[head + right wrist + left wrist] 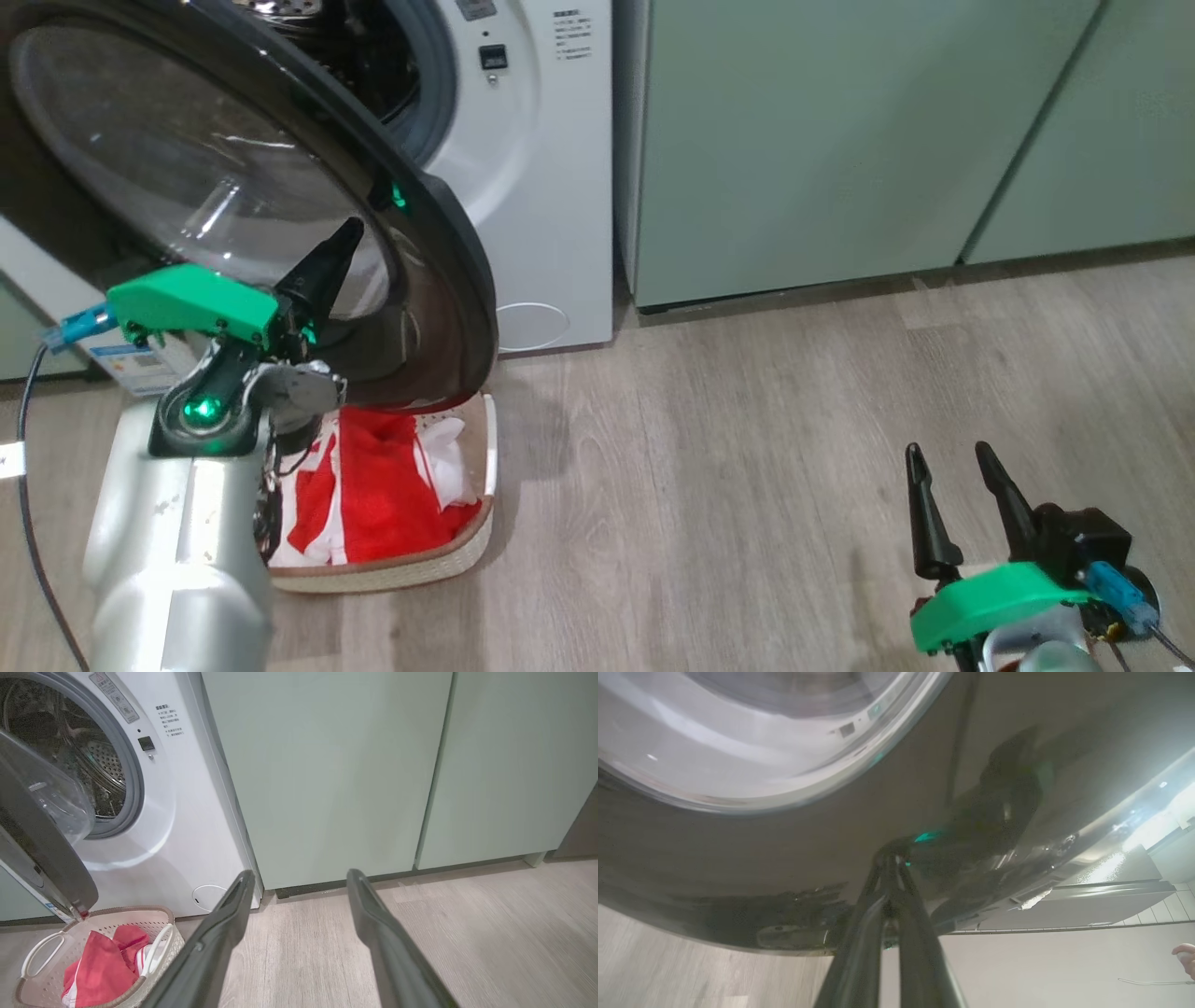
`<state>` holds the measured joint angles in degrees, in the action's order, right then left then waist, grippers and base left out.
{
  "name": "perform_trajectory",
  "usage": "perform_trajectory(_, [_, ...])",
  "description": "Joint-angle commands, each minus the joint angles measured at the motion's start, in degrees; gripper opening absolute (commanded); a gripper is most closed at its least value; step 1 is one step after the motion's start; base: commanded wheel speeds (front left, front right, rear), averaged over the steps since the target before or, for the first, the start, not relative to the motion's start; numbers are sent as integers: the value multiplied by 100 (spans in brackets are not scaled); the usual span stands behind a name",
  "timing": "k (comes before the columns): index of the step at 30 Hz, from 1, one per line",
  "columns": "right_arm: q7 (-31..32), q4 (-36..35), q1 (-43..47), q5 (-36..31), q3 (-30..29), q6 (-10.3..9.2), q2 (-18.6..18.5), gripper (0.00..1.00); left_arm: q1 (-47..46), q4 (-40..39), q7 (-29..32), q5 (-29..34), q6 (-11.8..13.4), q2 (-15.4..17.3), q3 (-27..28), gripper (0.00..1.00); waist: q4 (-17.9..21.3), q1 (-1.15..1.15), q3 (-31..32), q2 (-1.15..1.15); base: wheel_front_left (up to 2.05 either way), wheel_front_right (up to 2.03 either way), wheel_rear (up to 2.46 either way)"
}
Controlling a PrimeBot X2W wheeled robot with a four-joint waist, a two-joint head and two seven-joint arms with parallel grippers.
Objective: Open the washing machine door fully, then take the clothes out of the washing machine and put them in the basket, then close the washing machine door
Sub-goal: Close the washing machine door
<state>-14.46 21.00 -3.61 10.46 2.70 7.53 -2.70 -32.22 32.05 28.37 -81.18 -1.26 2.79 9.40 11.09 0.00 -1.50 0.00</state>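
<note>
Okay, grey wood-look floor (747,485), pale green cabinets (794,140), two doors counted. One white washing machine (551,187); its printed labels (571,35) were too small to read. Open, the washing machine door (457,280) hung over one basket (467,551) holding the red-and-white clothes (383,495). My left gripper (345,233) was closed, tips on the door's black rim. My right gripper (946,457) was spread, empty.

Door (187,159): glossy black rim, clear glass centre; basket (126,910): perforated plastic; clothes (383,485): cloth.
</note>
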Motion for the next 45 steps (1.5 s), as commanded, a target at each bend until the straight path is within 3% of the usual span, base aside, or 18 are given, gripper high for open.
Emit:
perform_trajectory(1, [-54, -205, -176, -48, 117, -4, -20, 100, -220, -164, -51, 36, -65, 201, 146, 0, -91, 0, 34, 0, 0, 0, 0])
perform_trajectory(2, [-54, -212, -172, -44, 121, -4, -20, 100, -196, -138, -115, 65, -118, 208, 156, 15, -141, 0, 49, 0, 0, 0, 0])
perform_trajectory(3, [-54, -218, -172, -38, 127, -4, -20, 100, -157, -118, -193, 143, -182, 235, 139, 36, -192, 0, 65, 0, 0, 0, 0])
perform_trajectory(4, [-54, -226, -173, -32, 127, -4, -19, 100, -103, -101, -276, 219, -235, 249, 119, 47, -251, 0, 82, 0, 0, 0, 0])
perform_trajectory(5, [-54, -235, -175, -26, 128, -4, -19, 100, -43, -83, -345, 259, -278, 250, 116, 72, -312, 0, 102, 0, 0, 0, 0])
perform_trajectory(6, [-54, -242, -177, -15, 130, -4, -19, 100, 24, -72, -429, 299, -313, 250, 123, 90, -373, 0, 122, 0, 0, 0, 0])
perform_trajectory(7, [-54, -248, -180, -2, 133, -4, -19, 100, 98, -61, -528, 359, -347, 265, 129, 100, -435, 0, 142, 0, 0, 0, 0])
perform_trajectory(16, [-54, -285, -183, 46, 144, -4, -19, 100, 852, 53, -1869, 1384, -606, 751, -50, 100, -880, 0, 327, 0, 0, 0, 0])
perform_trajectory(27, [-54, -301, -97, 90, 99, -4, -18, 100, 1596, -40, -4158, 3129, -622, 1443, -1335, 100, -1114, 0, 470, 0, 0, 0, 0])
perform_trajectory(33, [-54, -360, -14, 120, 96, -4, -18, 100, 1758, -71, -4332, 4047, -622, 1514, -1285, 100, -1126, 0, 471, 0, 0, 0, 0])
perform_trajectory(39, [-54, -377, 83, 157, 86, -4, -18, 100, 2160, -484, -4335, 5136, -622, 1299, -988, 100, -1089, 0, 468, 0, 0, 0, 0])
perform_trajectory(45, [-54, -411, 159, 183, 49, -4, -18, 100, 2472, -820, -4336, 5697, -622, 1038, -708, 100, -1031, 0, 435, 0, 0, 0, 0])
